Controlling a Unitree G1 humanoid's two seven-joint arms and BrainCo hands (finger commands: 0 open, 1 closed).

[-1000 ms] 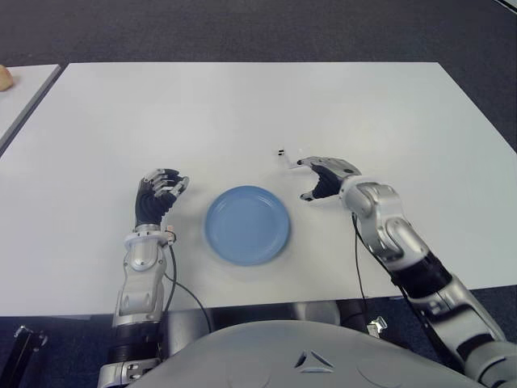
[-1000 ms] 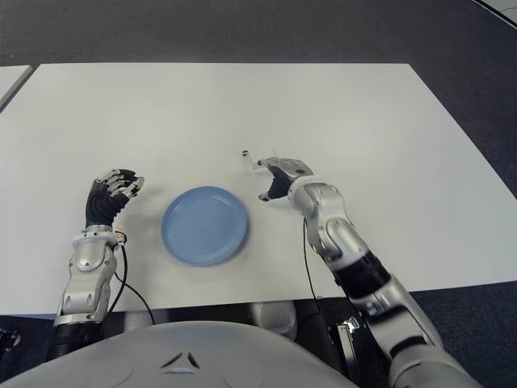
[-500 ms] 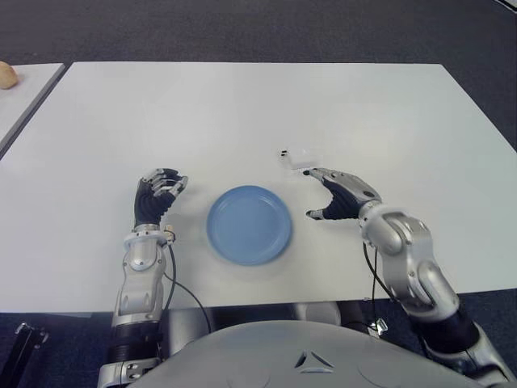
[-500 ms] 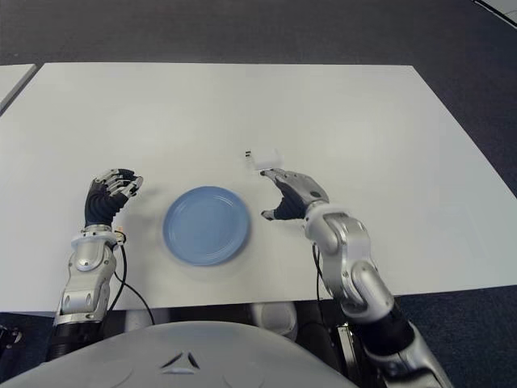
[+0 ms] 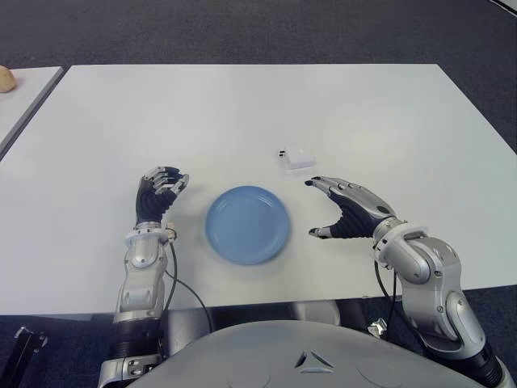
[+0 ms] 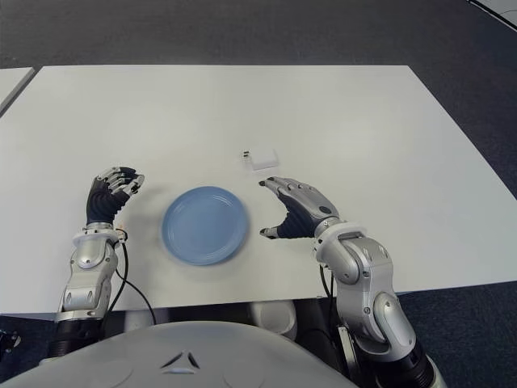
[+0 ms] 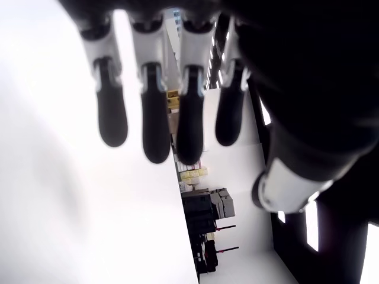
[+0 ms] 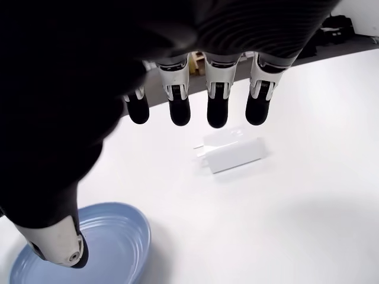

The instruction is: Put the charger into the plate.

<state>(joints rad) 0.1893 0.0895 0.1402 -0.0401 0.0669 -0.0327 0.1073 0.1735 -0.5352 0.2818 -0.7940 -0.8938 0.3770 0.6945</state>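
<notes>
A wide white bench (image 5: 242, 113) fills most of the room in front of the robot, with dark carpet (image 5: 242, 28) beyond its far edge and the corner of a second pale table (image 5: 16, 97) off to the far left. Near the middle of the bench, toward the near side, sits a round blue plate (image 5: 246, 224), and nothing lies in it. The right hand (image 5: 349, 212) hovers just to the right of the plate, its fingers spread wide and its thumb held apart toward the plate, with nothing in its grip; from its own wrist view the four fingertips (image 8: 217, 113) hang straight with open air beneath them. The left hand (image 5: 157, 196) shows to the left of the plate, held upright with its fingers loosely bent at the tips and nothing between them. The charger (image 5: 300, 158), a small white block with its prongs pointing left, lies flat on the bench on the far side of the right hand, a little to the right of the plate and clear of its rim. It touches neither hand, and a strip of bare bench shows between it and the right hand's fingertips. A thin black cable (image 5: 179, 284) loops down beside the left forearm at the near edge of the bench.
</notes>
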